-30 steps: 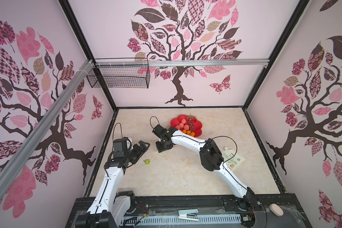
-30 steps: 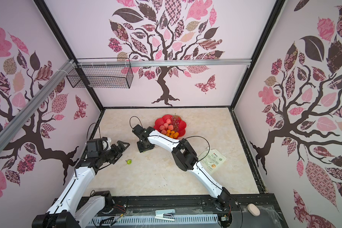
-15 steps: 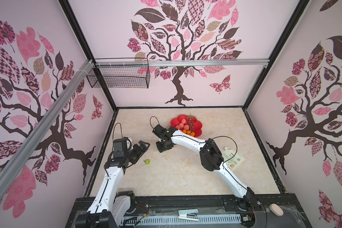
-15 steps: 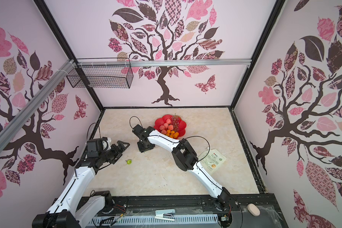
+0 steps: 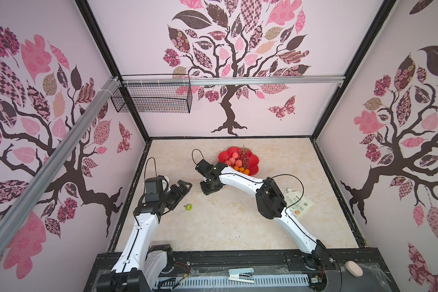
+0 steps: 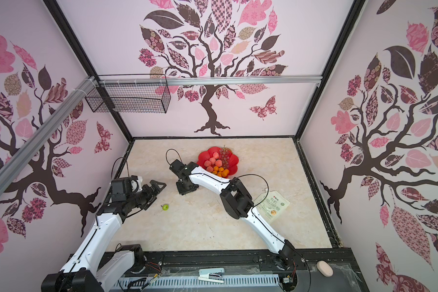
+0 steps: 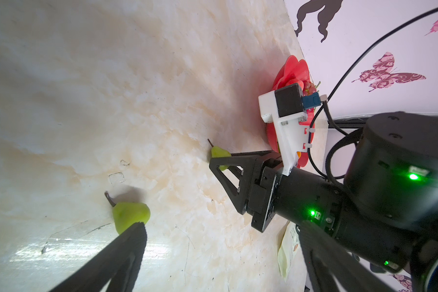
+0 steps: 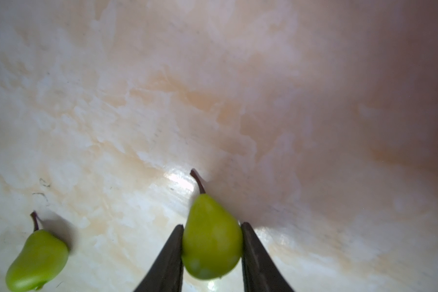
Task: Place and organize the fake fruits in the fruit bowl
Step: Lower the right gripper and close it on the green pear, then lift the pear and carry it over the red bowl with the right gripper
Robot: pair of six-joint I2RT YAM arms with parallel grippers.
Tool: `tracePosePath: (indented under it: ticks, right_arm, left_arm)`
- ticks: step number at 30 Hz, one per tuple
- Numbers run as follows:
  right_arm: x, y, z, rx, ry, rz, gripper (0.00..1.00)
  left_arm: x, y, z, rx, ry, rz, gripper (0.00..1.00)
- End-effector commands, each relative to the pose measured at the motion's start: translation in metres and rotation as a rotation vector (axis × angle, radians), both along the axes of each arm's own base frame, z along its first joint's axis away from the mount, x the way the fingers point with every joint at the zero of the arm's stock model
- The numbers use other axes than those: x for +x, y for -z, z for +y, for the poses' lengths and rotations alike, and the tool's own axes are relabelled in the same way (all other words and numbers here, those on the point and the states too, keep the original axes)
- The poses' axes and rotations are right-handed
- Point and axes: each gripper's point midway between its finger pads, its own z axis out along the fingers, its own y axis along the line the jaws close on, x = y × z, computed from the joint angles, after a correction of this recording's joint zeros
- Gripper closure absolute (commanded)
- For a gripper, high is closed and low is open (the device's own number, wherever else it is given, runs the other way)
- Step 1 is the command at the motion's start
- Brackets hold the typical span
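Note:
A green pear (image 8: 210, 237) lies on the marble table between the fingers of my right gripper (image 8: 211, 227), and both fingers press its sides. The left wrist view shows this pear (image 7: 219, 153) at the right gripper's tips, stem pointing away. In both top views the right gripper (image 5: 207, 189) points down, left of the fruit bowl (image 5: 255, 159), and hides the pear. A second green pear (image 5: 188, 207) lies loose near my open left gripper (image 5: 183, 185). The red bowl holds peaches (image 5: 234, 159), a grape bunch (image 5: 244, 156) and oranges (image 5: 240, 170).
A cream printed pouch (image 5: 299, 202) lies flat by the right arm's elbow. A black wire basket (image 5: 152, 97) hangs on the back wall at the left. Walls enclose the table on three sides. A stapler (image 5: 240, 274) lies on the front ledge.
The right gripper's jaws have narrowed onto the pear beneath them. Both arms have otherwise stayed almost in place, and the loose pear has not moved.

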Motion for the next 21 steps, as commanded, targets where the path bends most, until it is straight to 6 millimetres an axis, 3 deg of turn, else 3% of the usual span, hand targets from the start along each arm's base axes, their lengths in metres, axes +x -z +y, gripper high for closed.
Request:
tracePosePath:
  ticks: [1,7,10,21]
  right_arm:
    - [0.000,0.001,-0.005,-0.038,-0.014,-0.007,0.63]
    - [0.002,-0.031,-0.005,-0.002,-0.014,-0.047,0.64]
    - [0.005,-0.057,-0.009,0.030,0.002,-0.073,0.64]
    - [0.020,-0.090,-0.040,0.053,0.059,-0.110,0.64]
  left_arm:
    - [0.000,0.001,-0.003,-0.008,0.031,-0.016,0.02]
    - [0.005,-0.002,-0.010,-0.035,0.057,-0.025,0.02]
    - [0.007,-0.004,-0.013,-0.034,0.068,-0.030,0.02]
    - [0.022,-0.015,-0.043,-0.010,0.145,-0.066,0.02]
